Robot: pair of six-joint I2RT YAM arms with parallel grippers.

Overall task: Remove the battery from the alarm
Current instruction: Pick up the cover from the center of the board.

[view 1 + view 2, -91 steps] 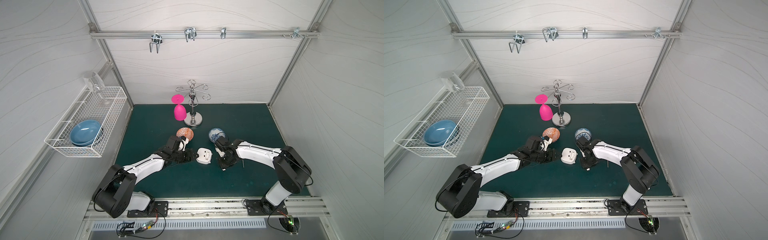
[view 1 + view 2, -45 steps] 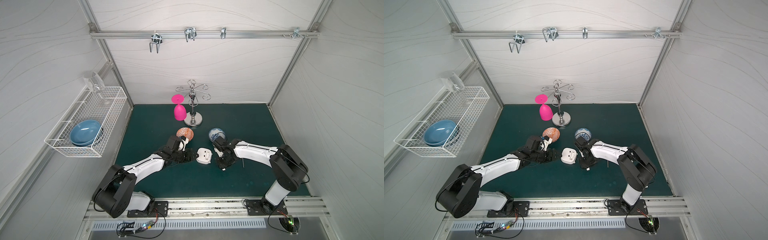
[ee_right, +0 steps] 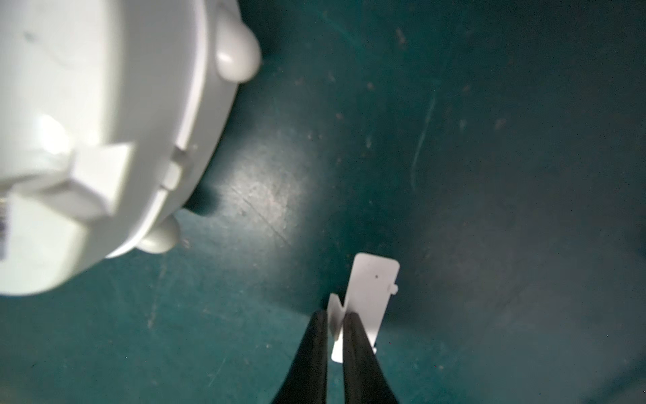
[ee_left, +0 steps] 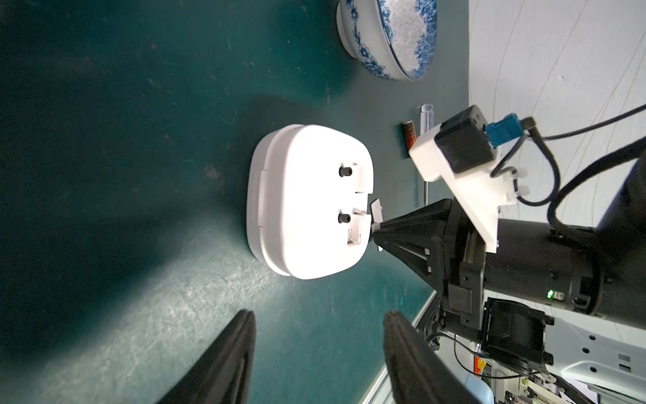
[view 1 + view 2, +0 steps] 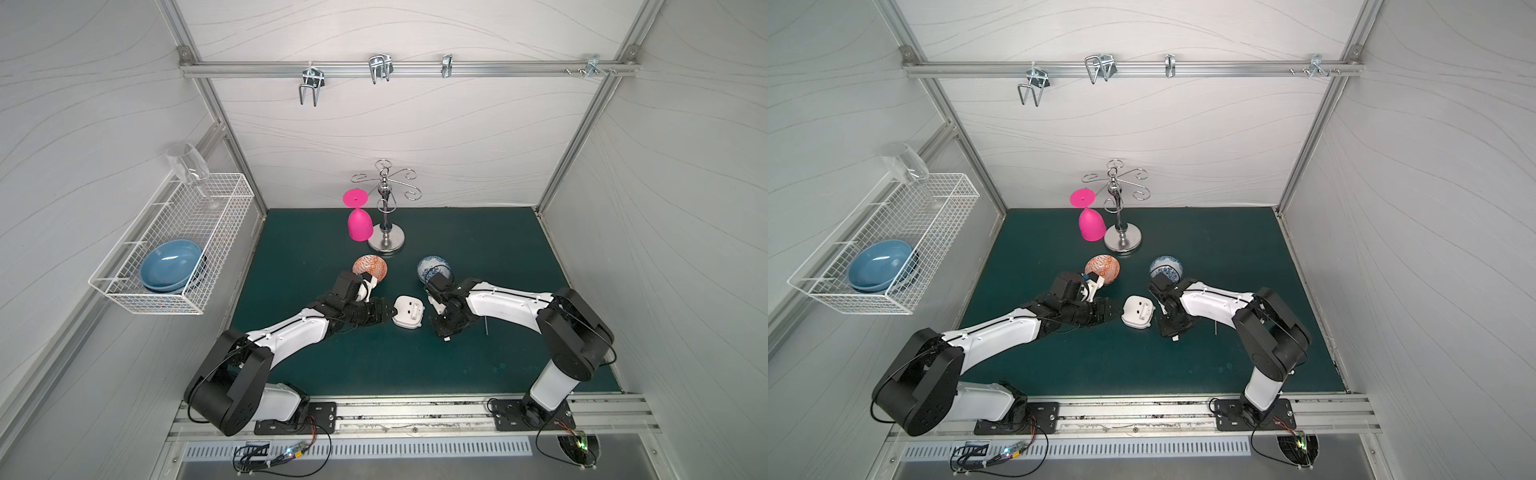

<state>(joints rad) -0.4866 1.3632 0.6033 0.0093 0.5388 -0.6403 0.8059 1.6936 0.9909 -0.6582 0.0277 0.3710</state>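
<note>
While your right claw point(image 3: 336, 315) pinches the white cover point(image 3: 372, 293) beside the alarm point(image 5: 409, 312) and your left claw point(image 4: 318, 314) gapes, the battery point(image 4: 409, 138) lies flat near the alarm's notched edge, long axis parallel to it.

alarm point(image 3: 105, 122) blurred and cropped, battery point(image 4: 408, 133) half hidden behind camera mount point(image 4: 468, 196)

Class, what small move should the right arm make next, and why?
Probably lift the cover clear of the mat: the right gripper is shut on it, the battery already lies outside the alarm, and its compartment stands open.
</note>
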